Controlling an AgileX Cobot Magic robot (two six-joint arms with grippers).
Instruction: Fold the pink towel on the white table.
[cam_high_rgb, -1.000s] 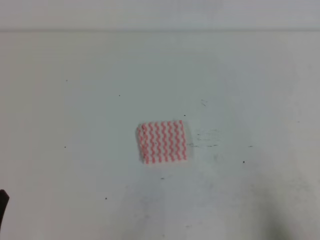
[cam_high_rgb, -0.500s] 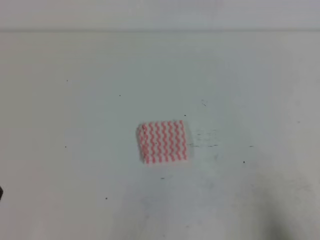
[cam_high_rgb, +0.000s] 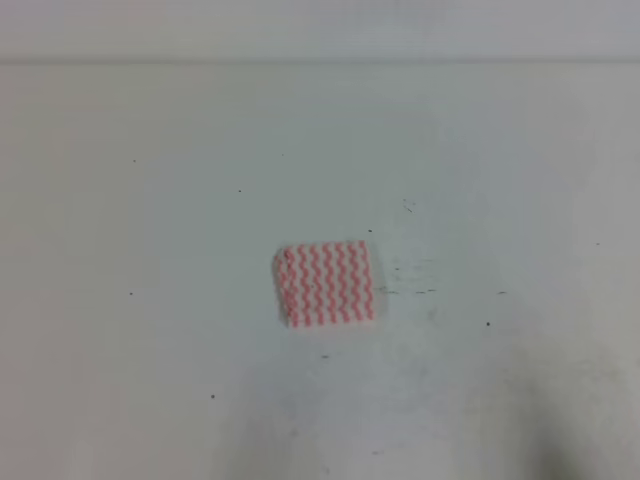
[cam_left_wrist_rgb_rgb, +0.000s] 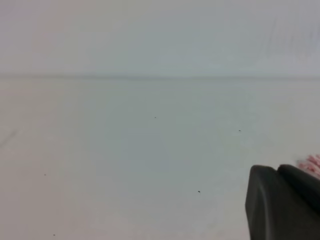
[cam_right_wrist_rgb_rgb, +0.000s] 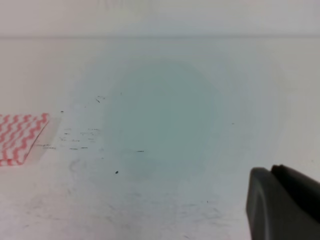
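The pink towel (cam_high_rgb: 325, 284) lies flat as a small, nearly square folded packet in the middle of the white table (cam_high_rgb: 150, 230). Neither gripper shows in the exterior high view. The right wrist view catches the towel (cam_right_wrist_rgb_rgb: 20, 137) at its left edge, far from the dark part of my right gripper (cam_right_wrist_rgb_rgb: 282, 205) in the lower right corner. In the left wrist view a sliver of the towel (cam_left_wrist_rgb_rgb: 312, 164) peeks out just behind the dark part of my left gripper (cam_left_wrist_rgb_rgb: 282, 202). How the jaws stand is not visible in either wrist view, and nothing is seen held.
Small dark specks and faint scuff marks (cam_high_rgb: 410, 290) dot the table to the right of the towel. The table's far edge (cam_high_rgb: 320, 62) runs across the top of the exterior high view.
A dark bit of the left arm at the lower left edge of the exterior view has slid out of the frame. The towel has not moved.
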